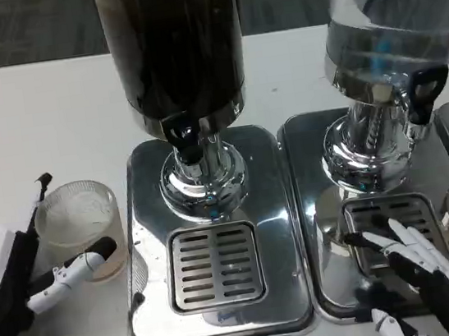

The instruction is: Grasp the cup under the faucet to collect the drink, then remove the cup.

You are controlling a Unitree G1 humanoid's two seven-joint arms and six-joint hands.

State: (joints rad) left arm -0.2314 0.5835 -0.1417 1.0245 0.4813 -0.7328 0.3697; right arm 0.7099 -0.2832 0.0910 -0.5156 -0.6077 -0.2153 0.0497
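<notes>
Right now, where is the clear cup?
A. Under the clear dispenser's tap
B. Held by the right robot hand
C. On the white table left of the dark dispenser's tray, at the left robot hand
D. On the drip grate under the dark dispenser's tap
C: the cup stands on the table beside the tray, the left robot hand around it.

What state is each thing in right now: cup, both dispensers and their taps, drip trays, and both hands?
cup: upright on the table left of the dark dispenser's base, not under a tap, not held by left hand
left hand: fingers open around the cup
dark dispenser: dark liquid inside
black tap: no stream visible
clear dispenser: clear liquid inside
drip tray: nothing on its grate
right hand: holds nothing, fingers spread over the right grate
</notes>
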